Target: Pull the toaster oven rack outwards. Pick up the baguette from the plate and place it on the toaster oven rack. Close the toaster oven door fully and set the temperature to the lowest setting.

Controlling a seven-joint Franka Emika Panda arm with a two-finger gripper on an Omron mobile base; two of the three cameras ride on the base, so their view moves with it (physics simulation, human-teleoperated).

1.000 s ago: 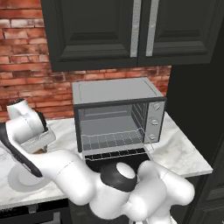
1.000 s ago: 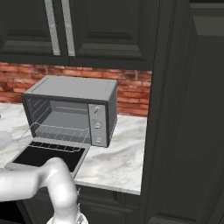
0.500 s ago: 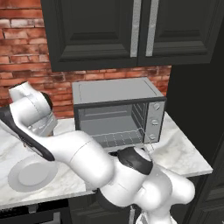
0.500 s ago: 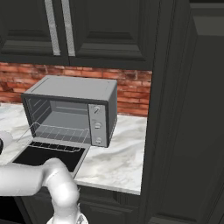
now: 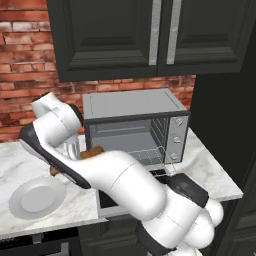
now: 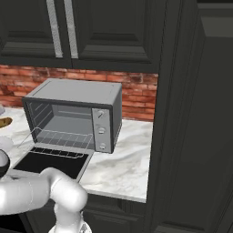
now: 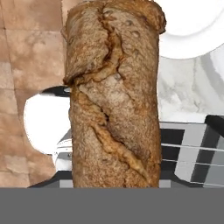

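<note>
Marble counter (image 5: 210, 172) below brick wall (image 5: 25, 75)

Boxy grey metal toaster oven (image 5: 134, 105) sits on the marble counter against the brick wall, three round knobs on its right panel. Its dark-glass door (image 6: 52, 163) is folded flat open. Thin silver wire rack (image 6: 57, 137) is pulled out over the door. Short brown crusty baguette (image 7: 114, 94) is lifted off the counter, to the side of the round white plate (image 5: 35, 197), left of the oven.
</note>
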